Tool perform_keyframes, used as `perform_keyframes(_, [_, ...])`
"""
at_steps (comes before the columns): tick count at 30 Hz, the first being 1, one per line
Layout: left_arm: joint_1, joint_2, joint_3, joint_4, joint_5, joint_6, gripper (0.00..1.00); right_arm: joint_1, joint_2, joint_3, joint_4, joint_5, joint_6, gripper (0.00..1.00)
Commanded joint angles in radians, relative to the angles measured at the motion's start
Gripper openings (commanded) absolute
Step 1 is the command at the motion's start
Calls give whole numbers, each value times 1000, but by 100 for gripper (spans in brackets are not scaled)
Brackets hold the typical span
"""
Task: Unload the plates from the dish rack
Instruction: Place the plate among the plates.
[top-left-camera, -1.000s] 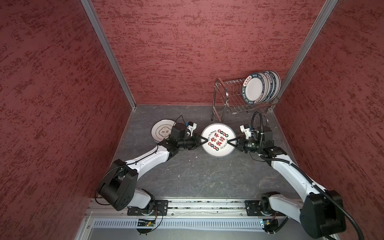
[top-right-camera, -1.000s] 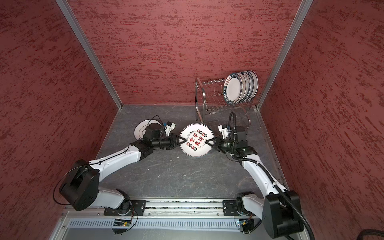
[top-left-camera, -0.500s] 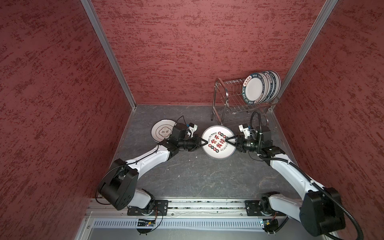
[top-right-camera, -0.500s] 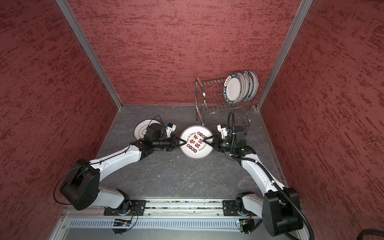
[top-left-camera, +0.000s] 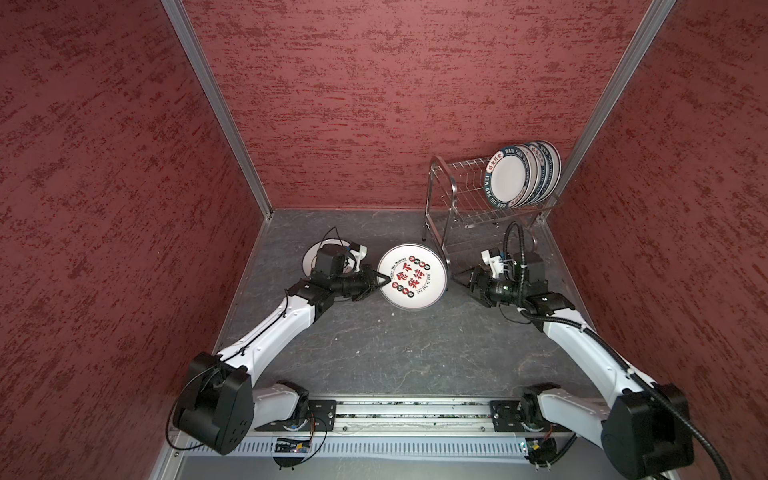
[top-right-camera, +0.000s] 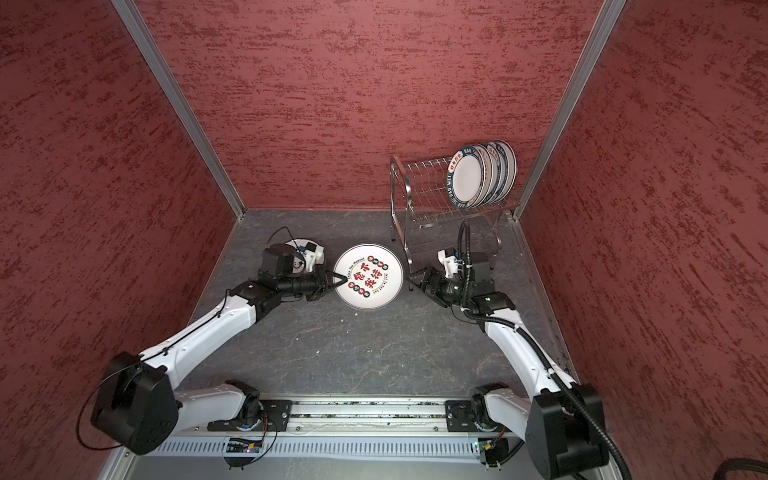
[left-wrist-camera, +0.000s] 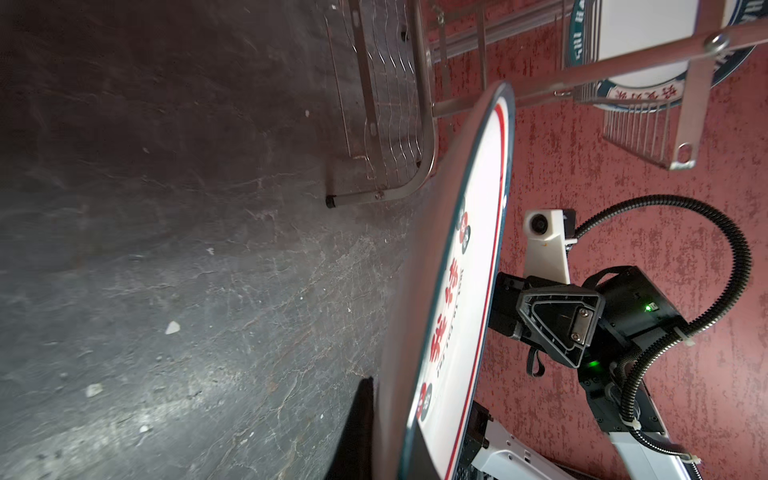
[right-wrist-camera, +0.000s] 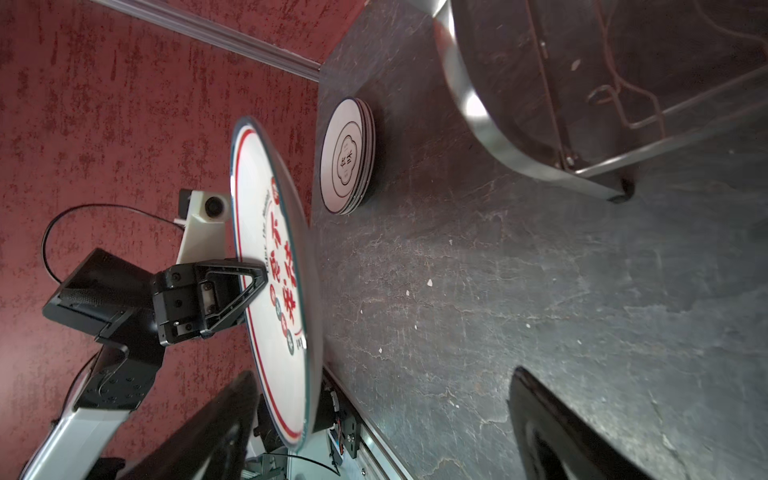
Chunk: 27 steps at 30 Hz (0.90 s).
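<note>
**Item 1, printed plate** (top-left-camera: 412, 277). White, with red and black characters. It is off the bench (top-left-camera: 395, 353) with its printed face up, and sits between the two arms. The left jaws are clamped on its rim on the side away from the dish rack (top-left-camera: 469, 178). A second ago both arms gripped this plate from opposite sides; now only the left arm (top-left-camera: 274, 328) has it. The plate has moved a little toward the left arm's side.

**Item 2, right jaws.** Spread wide and empty, having gone from clamped to fully apart within the second. They have hardly moved; the plate has been drawn away from them. A small gap shows between them and the plate in both top views.

**Item 3, dish rack.** Stands in the far corner on the right arm's (top-left-camera: 582, 349) side, unmoved. Several teal-rimmed plates (top-left-camera: 509, 178) stand on edge at the far end of its upper shelf, as before.

**Item 4, stack of plates** (right-wrist-camera: 345, 156). Lies flat on the bench beyond the left wrist, which partly hides it in the top views. Unchanged.
</note>
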Motion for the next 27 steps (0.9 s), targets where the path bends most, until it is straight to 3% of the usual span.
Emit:
perform_keyframes(1, [90, -72, -16, -109, 30, 66, 0, 4, -30, 59, -157, 135, -60, 99])
perform_keyframes(9, [366, -114, -14, -284, 32, 153, 0, 4, -70, 196, -505, 514, -126, 99])
perform_keyframes(14, [474, -56, 15, -294, -5, 194, 0, 4, -97, 254, -633, 726, -121, 99])
perform_keyframes(27, [638, 230, 148, -245, -39, 235, 0, 4, -140, 219, -640, 741, -155, 99])
